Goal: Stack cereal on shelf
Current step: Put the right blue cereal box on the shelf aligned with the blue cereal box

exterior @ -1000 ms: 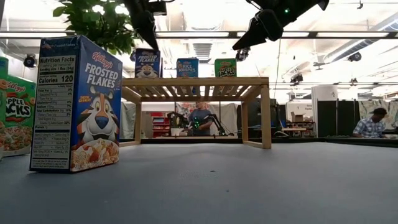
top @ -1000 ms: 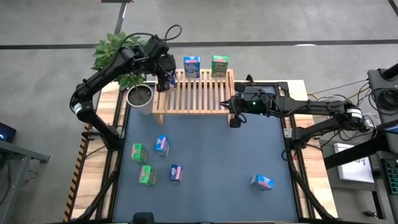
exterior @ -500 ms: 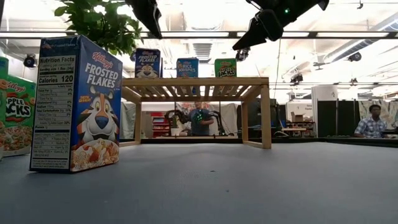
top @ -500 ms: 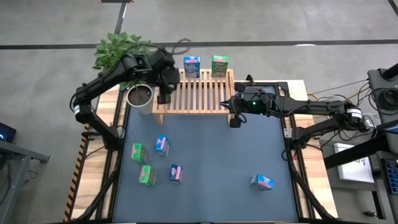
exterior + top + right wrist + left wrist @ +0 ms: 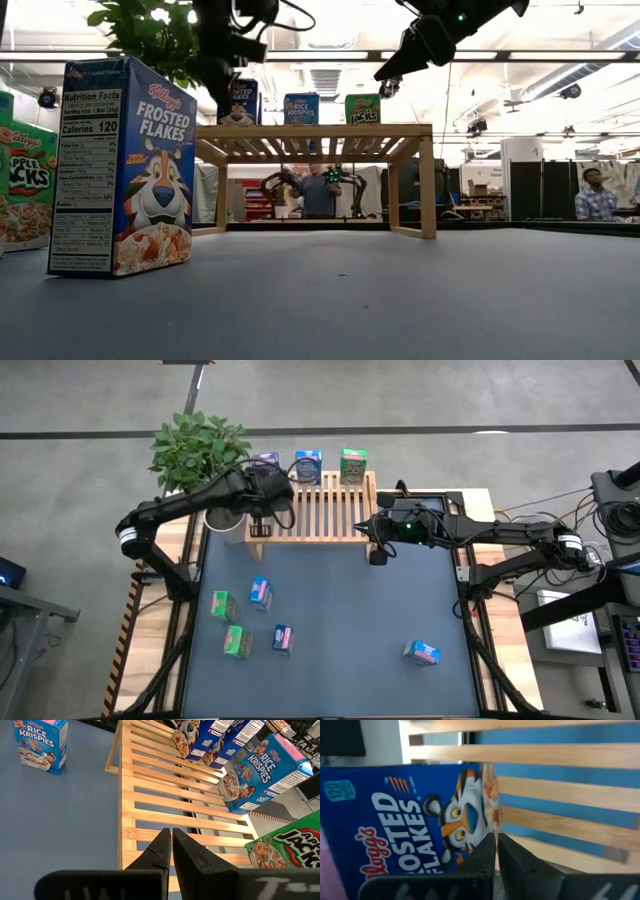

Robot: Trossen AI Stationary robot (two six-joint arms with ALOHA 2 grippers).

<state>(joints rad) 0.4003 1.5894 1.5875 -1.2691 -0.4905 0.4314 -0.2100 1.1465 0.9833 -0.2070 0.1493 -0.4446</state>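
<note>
The wooden shelf (image 5: 315, 510) stands at the table's far side. Four cereal boxes stand upright toward its far edge: two Frosted Flakes (image 5: 415, 815), Rice Krispies (image 5: 308, 465) and green Apple Jacks (image 5: 353, 464). My left gripper (image 5: 496, 837) is shut and holds nothing; it hovers over the shelf's left end (image 5: 260, 525), just on the near side of the Frosted Flakes boxes. My right gripper (image 5: 167, 832) is shut too, above the shelf's near right corner (image 5: 377, 555). Several more boxes sit on the blue table: green ones (image 5: 221, 604) (image 5: 237, 641) and blue ones (image 5: 260, 592) (image 5: 283, 638) (image 5: 422, 652).
A potted plant (image 5: 195, 445) stands beside the shelf's left end, under my left arm. In the low view a Frosted Flakes box (image 5: 125, 165) and an Apple Jacks box (image 5: 25, 185) stand close to the camera. People show in the room behind.
My left gripper has drawn back from a Frosted Flakes box toward the table's near edge, over the shelf's left end. The box stays upright on the shelf's far edge. My right arm has kept still.
</note>
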